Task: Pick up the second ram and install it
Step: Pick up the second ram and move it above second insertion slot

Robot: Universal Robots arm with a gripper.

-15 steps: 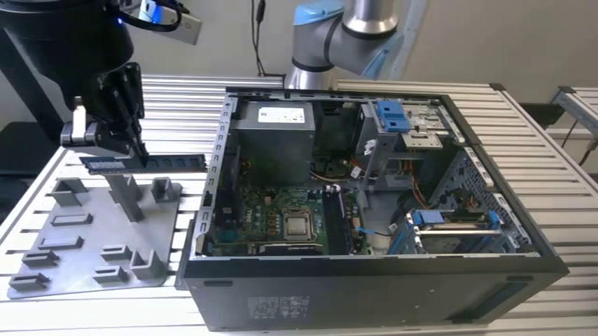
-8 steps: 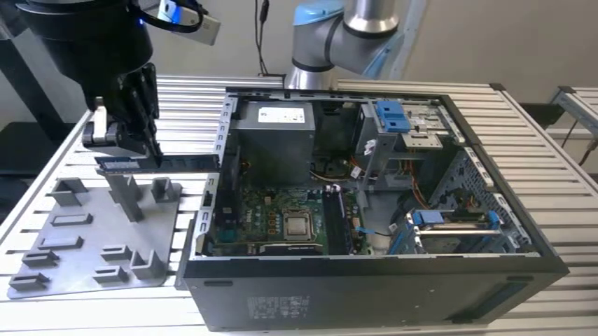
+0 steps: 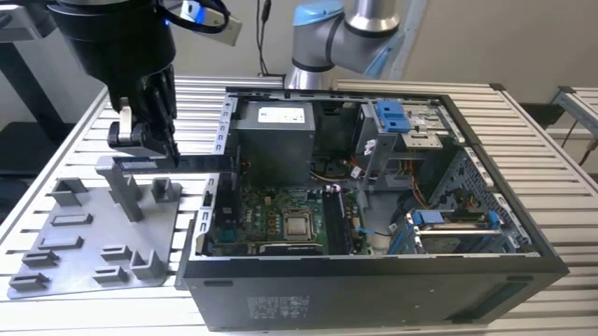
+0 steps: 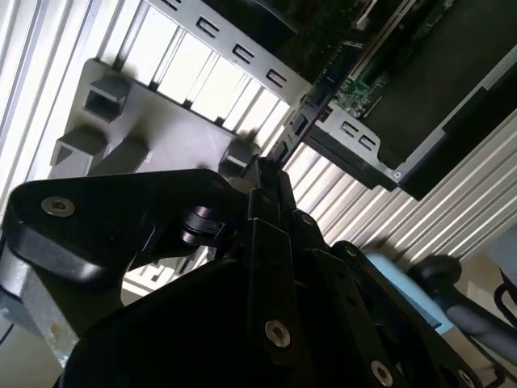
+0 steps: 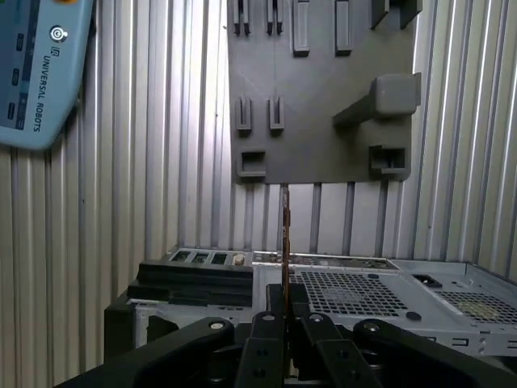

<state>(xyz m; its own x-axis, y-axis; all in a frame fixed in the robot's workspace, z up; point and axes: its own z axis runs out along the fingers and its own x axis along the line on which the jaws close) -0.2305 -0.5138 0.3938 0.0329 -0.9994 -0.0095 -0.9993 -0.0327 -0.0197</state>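
The second ram (image 3: pixel 201 164) is a thin dark stick held level above the gap between the grey fixture plate (image 3: pixel 84 245) and the open computer case (image 3: pixel 374 273). My black gripper (image 3: pixel 157 154) is shut on it from above, near the middle of its length. The first wrist view shows the ram (image 5: pixel 285 234) edge-on, running out from the gripper (image 5: pixel 284 311) toward the plate (image 5: pixel 323 105). In the second wrist view the ram (image 4: pixel 311 101) reaches from the gripper (image 4: pixel 262 182) toward the case wall. The motherboard's memory slots (image 3: pixel 337 220) lie inside the case, at the exterior view's right of the ram.
Upright grey posts (image 3: pixel 122 189) stand on the fixture plate just below the gripper. Inside the case are a grey power-supply box (image 3: pixel 274 140), a processor socket (image 3: pixel 299 225) and blue drive brackets (image 3: pixel 393 115). Another arm (image 3: pixel 346 35) stands behind the case on the slatted table (image 3: pixel 551 161).
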